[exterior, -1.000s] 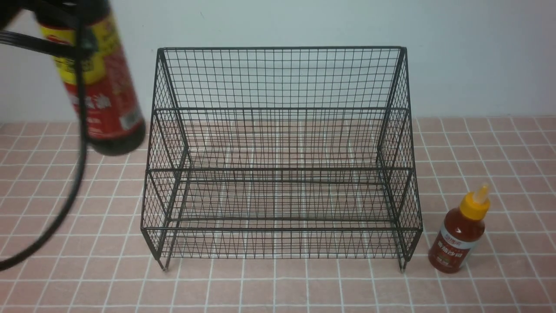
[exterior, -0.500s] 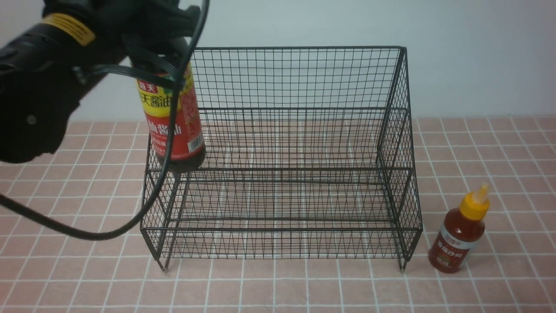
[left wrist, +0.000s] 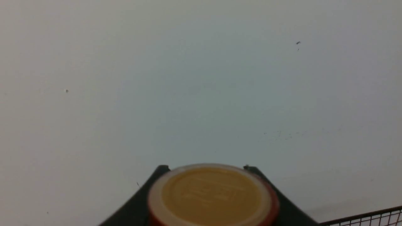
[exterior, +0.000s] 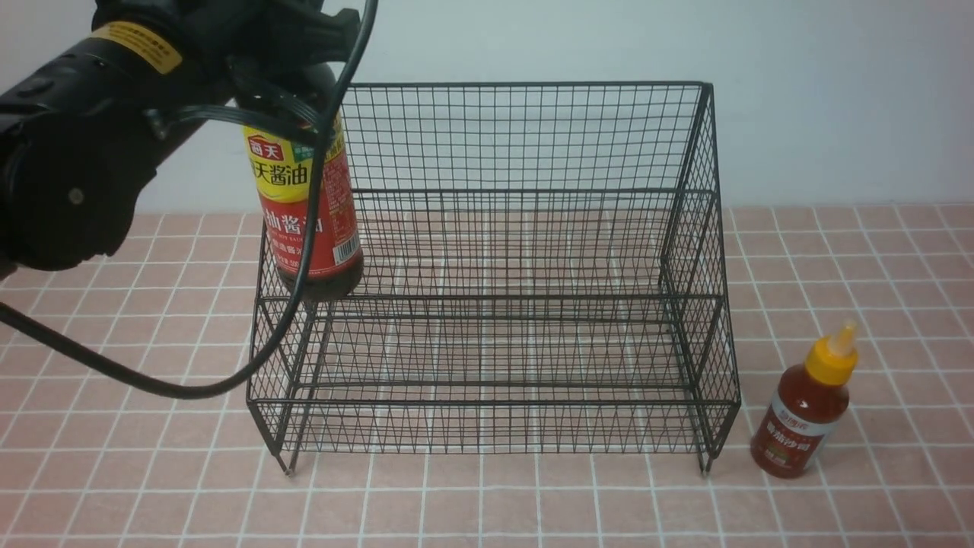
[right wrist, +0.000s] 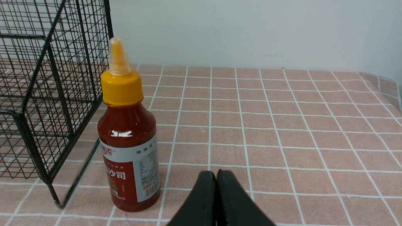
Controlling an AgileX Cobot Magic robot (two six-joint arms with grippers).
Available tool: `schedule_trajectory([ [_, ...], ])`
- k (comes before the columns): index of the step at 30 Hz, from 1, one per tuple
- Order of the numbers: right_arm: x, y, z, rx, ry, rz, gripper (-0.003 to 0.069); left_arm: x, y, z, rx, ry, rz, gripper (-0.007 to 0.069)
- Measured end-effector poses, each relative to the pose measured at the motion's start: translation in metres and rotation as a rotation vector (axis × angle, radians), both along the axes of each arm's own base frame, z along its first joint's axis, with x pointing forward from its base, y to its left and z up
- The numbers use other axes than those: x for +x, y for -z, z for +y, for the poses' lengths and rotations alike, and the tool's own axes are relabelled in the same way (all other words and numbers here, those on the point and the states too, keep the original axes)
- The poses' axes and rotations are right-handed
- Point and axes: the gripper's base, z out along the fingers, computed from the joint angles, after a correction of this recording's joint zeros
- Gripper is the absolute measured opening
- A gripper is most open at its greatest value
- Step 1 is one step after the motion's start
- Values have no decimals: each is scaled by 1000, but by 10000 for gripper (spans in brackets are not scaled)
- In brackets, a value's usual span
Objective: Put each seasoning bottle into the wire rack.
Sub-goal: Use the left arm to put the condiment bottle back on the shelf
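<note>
Tabletop of pink tiles with white grout [exterior: 487,502] fills the front view, and on it stands the large black wire-mesh rack [exterior: 517,84] with its two stepped tiers. Over the rack's left end hangs the black left arm [exterior: 68,175]. Its left gripper [exterior: 297,46] is clamped at a middling width round the top of the tall dark soy-sauce bottle [exterior: 308,221] with the red-yellow label.

The bottle is upright, its base at the height of the upper tier's front rail, close by the left side mesh. Whether it rests on the wire or hangs just clear, the front view doesn't settle. In the left wrist view its round yellow cap [left wrist: 210,194] sits between two black fingers [left wrist: 136,204].

Out on the tiles, just beside the rack's right front leg, the short red sauce squeeze bottle [exterior: 806,411] with a yellow nozzle cap stands upright, untouched. Near it is the right gripper [right wrist: 216,180], jaws pressed together, holding nothing.
</note>
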Motion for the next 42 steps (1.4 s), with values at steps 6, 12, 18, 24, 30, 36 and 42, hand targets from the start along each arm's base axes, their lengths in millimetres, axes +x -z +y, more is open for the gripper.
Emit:
schedule_trajectory([
  [6, 0, 0, 0, 0, 0, 0, -15, 7, 3, 2, -84, -42, -23, 256],
  [12, 0, 0, 0, 0, 0, 0, -15, 8, 3, 3, -106, -55, -34, 256],
  [18, 0, 0, 0, 0, 0, 0, -15, 10, 4, 3, -113, -64, -56, 256],
  [24, 0, 0, 0, 0, 0, 0, -15, 12, 7, 4, -115, -73, -70, 256],
  [30, 0, 0, 0, 0, 0, 0, -15, 15, 15, -1, -52, -47, -44, 256],
  [36, 0, 0, 0, 0, 0, 0, -15, 17, 31, -5, 9, -13, 95, 256],
  [42, 0, 0, 0, 0, 0, 0, -15, 15, 45, -7, 55, 18, 244, 256],
])
